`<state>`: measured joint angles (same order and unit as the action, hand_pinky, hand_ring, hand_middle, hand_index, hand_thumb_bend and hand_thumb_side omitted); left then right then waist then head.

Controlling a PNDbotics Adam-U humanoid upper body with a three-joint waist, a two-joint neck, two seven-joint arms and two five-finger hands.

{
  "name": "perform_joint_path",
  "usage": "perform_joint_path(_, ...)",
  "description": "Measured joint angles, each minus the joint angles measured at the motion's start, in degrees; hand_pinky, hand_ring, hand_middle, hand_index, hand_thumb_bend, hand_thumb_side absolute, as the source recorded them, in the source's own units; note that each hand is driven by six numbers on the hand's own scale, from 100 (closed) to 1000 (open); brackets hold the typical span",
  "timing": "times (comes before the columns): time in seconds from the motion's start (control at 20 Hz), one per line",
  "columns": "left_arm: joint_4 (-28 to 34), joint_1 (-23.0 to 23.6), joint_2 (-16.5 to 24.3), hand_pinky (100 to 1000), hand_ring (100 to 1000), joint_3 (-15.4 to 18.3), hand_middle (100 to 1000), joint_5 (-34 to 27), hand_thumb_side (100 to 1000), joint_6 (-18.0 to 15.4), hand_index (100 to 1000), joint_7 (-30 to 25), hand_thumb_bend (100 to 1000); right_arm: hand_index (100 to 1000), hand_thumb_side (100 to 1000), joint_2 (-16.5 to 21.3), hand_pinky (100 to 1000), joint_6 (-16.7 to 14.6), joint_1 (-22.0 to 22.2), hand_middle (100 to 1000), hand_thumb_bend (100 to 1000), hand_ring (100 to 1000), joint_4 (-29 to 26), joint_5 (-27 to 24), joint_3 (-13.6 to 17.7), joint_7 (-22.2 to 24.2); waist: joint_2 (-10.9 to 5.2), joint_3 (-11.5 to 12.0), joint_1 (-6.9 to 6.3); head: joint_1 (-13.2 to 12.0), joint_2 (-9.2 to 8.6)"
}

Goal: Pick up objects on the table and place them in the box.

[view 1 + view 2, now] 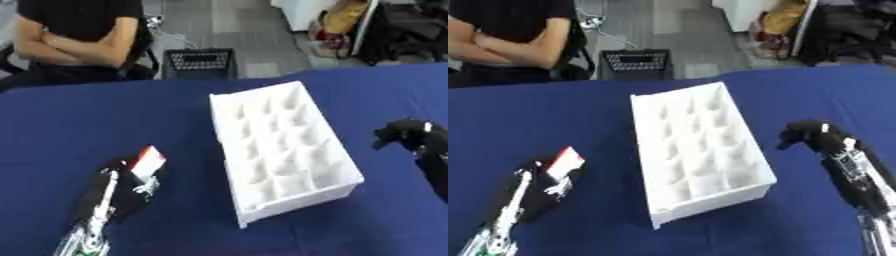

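A white box (280,150) divided into several compartments lies lengthwise in the middle of the blue table (87,115). My left hand (122,185) is at the lower left, left of the box, with its fingers curled round a small red and white carton (147,162) that sticks up out of the hand. My right hand (811,134) hovers to the right of the box, fingers curled down, with nothing seen in it. The compartments that show look bare.
A person with folded arms sits beyond the table's far left edge. A black crate (199,63) stands on the floor behind the table. Bags and clutter lie at the far right of the floor.
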<state>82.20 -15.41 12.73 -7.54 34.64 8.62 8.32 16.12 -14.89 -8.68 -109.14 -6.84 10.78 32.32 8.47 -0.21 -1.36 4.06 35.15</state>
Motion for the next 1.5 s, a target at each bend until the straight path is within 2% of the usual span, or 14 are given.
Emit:
perform_joint_path(0.05, 0.0, 0.0, 0.0, 986, 778, 0.0, 768, 0.0, 646, 0.1, 864, 0.1, 383, 795, 925, 0.0, 849, 0.0, 0.0, 657, 100, 633, 0.0, 0.1, 0.0, 0.0, 0.00, 0.0, 0.00, 0.0, 0.00)
perform_joint_path(0.1, 0.0, 0.0, 0.0, 958, 735, 0.0, 728, 0.0, 580, 0.1, 858, 0.3, 345, 795, 925, 0.0, 849, -0.1, 0.0, 657, 100, 633, 0.0, 0.1, 0.0, 0.0, 0.00, 0.0, 0.00, 0.0, 0.00)
perform_joint_path(0.3, 0.1, -0.3, 0.0, 940, 738, -0.1, 733, 1.6, 404, 0.7, 878, 0.5, 318, 795, 925, 0.0, 849, -0.1, 0.0, 657, 100, 633, 0.0, 0.2, 0.0, 0.1, 0.00, 0.0, 0.00, 0.0, 0.00)
perform_joint_path(0.55, 1.1, -0.5, 0.1, 911, 700, -0.3, 710, 6.4, 316, 1.7, 871, -2.4, 230, 796, 925, 0.0, 849, -0.1, 0.0, 658, 100, 633, 0.0, 0.3, 0.0, 0.1, 0.00, -0.1, -0.02, 0.0, 0.00)
perform_joint_path(1.0, 2.4, -0.5, 0.6, 755, 498, -0.3, 661, 9.2, 272, 2.5, 836, -3.8, 100, 796, 925, 0.0, 849, -0.1, 0.0, 658, 100, 633, 0.0, 0.3, 0.0, 0.1, 0.00, -0.1, -0.02, 0.0, 0.00)
perform_joint_path(1.15, 2.5, -0.5, 0.6, 741, 483, -0.3, 657, 9.1, 268, 2.6, 830, -3.3, 100, 796, 926, 0.0, 849, -0.1, 0.0, 657, 100, 633, 0.0, 0.3, 0.0, 0.1, 0.00, -0.1, -0.02, 0.0, 0.00)
perform_joint_path(1.2, 2.5, -0.5, 0.6, 707, 446, -0.3, 643, 9.0, 254, 2.5, 813, -3.1, 100, 796, 926, 0.0, 849, -0.1, 0.0, 657, 100, 633, 0.0, 0.3, 0.0, 0.1, 0.00, -0.1, -0.02, 0.0, 0.00)
perform_joint_path(1.3, 2.7, -0.5, 0.6, 691, 428, -0.3, 633, 8.9, 245, 2.5, 799, -2.5, 100, 796, 926, 0.0, 849, -0.1, 0.0, 657, 100, 633, 0.0, 0.3, 0.0, 0.1, 0.00, -0.1, -0.02, 0.0, 0.00)
perform_joint_path(1.5, 2.9, -0.6, 0.6, 699, 439, -0.3, 639, 8.0, 245, 2.1, 795, -1.0, 100, 796, 926, 0.0, 849, -0.1, 0.0, 658, 100, 633, 0.0, 0.3, 0.0, 0.1, 0.00, -0.1, -0.02, 0.0, 0.00)
